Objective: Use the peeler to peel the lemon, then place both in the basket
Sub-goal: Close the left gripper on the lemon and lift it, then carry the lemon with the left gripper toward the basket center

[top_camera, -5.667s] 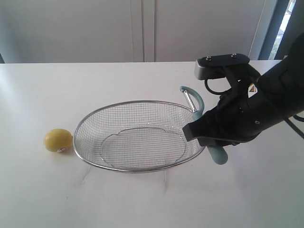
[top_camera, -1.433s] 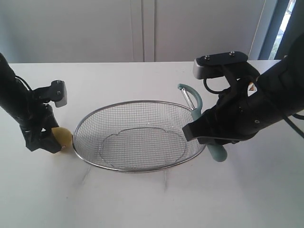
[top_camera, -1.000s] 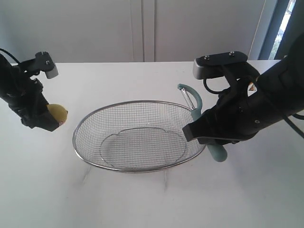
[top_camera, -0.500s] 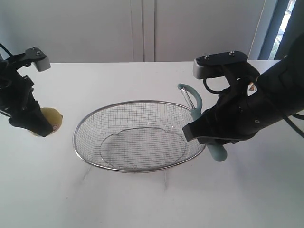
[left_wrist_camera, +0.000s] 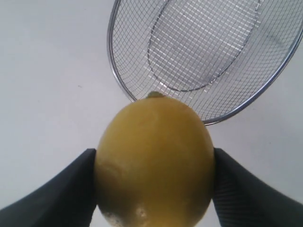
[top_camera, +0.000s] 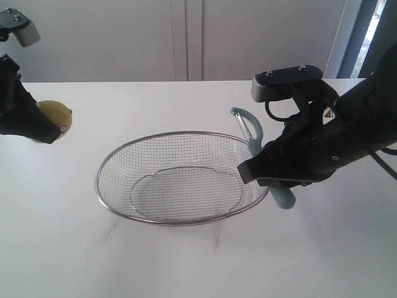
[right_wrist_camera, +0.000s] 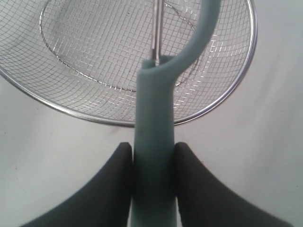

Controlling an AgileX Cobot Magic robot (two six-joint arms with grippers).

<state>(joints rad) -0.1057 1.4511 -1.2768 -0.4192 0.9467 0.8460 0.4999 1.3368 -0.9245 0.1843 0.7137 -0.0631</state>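
Observation:
My left gripper [top_camera: 44,127] is shut on the yellow lemon [top_camera: 56,117] and holds it in the air at the far left, above the table and away from the basket [top_camera: 105,164]. In the left wrist view the lemon [left_wrist_camera: 155,158] fills the space between both black fingers [left_wrist_camera: 61,191], with the basket's wire mesh [left_wrist_camera: 208,42] above it. My right gripper [right_wrist_camera: 152,156] is shut on the teal peeler's handle [right_wrist_camera: 154,142] by the basket's right rim. The peeler [top_camera: 248,127] sticks out above the arm with its loop head and blade; its handle end [top_camera: 282,198] shows below.
The white table [top_camera: 186,261] ends at a pale wall behind. The right arm's black body [top_camera: 322,146] covers much of the table's right side. A dark window frame [top_camera: 353,37] stands at the far right.
The left gripper has lifted the lemon up and to the left, away from the basket. The right arm and the peeler have hardly moved.

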